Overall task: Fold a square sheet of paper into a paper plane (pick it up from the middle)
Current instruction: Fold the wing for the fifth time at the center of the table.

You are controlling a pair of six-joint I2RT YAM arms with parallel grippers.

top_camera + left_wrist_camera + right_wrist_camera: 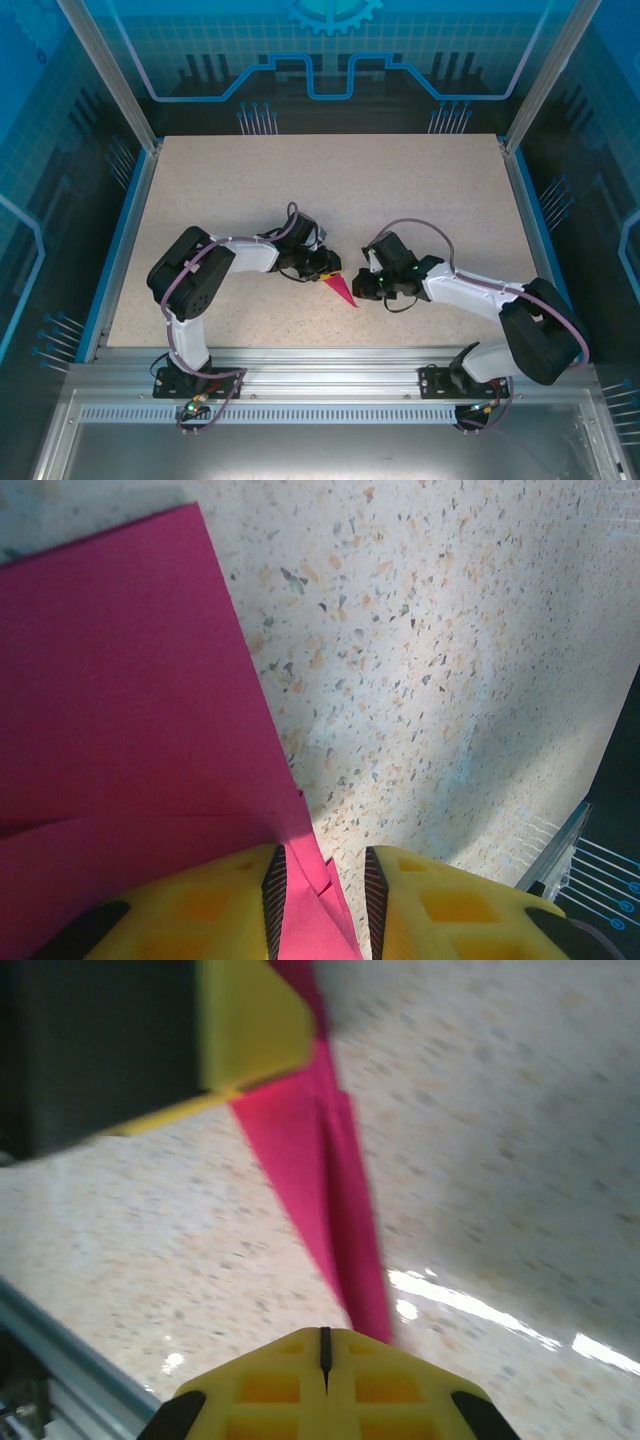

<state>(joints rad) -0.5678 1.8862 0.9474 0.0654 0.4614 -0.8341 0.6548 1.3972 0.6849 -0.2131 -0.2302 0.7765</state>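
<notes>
The magenta paper plane (343,290) is already a narrow dart. It lies on the counter (400,190) between the two arms, near the front edge, with its sharp tip pointing toward about 5 o'clock in the overhead view.

The left claw (320,880) sits on the wide end at about 10 o'clock. Its fingers are spread part way, with the folded layers rising in the gap between them. Whether they squeeze the paper cannot be told.

The right claw (323,1338) is at 3 o'clock of the dart, pressed together. The tip runs in beneath one finger, and no paper is visible in the seam.

The folding looks nearly done, and this appears to be the step of pressing the last creases flat. The next move probably calls for a light stroke along the centre crease while the left claw steadies the tail so the thin paper does not skid. After that comes a pinch at the middle of the dart to lift it.
</notes>
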